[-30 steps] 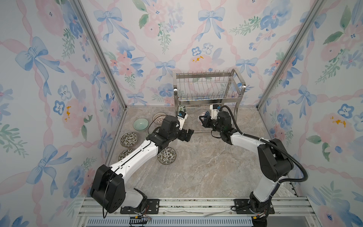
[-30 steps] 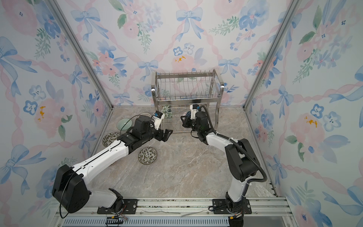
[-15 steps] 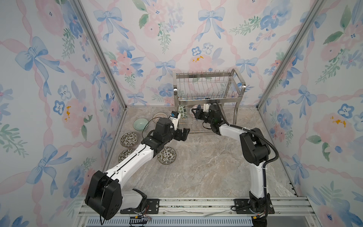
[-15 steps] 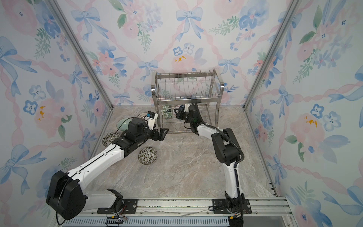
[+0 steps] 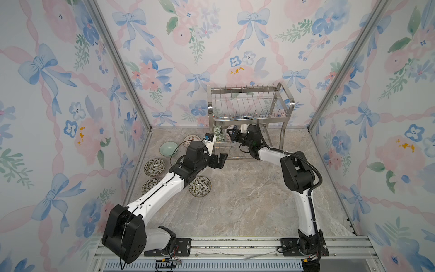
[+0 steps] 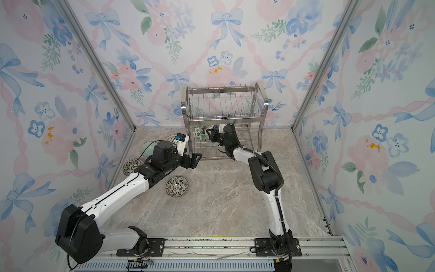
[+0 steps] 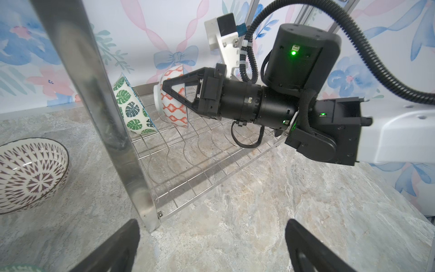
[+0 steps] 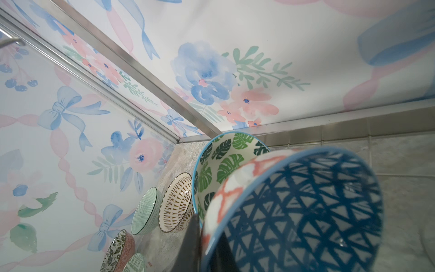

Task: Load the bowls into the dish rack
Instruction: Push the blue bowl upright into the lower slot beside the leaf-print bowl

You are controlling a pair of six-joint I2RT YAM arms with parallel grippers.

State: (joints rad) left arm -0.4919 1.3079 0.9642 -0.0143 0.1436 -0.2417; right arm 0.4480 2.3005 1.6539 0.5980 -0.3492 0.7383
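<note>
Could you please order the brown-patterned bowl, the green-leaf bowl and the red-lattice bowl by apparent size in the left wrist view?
1. Brown-patterned ceramic bowl: largest, but nearest the camera.
2-3. Green-leaf ceramic bowl and red-lattice ceramic bowl: look alike; the steel rack post partly hides the green-leaf one.

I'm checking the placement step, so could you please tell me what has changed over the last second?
The right gripper, fingers still shut on the red lattice bowl, swung leftward along the lower tier of the dish rack, bringing it beside the green-leaf bowl. The left gripper, open and empty, backed off slightly leftward. Nothing was let go; the green-leaf bowl and the bowls on the table stayed put.
</note>
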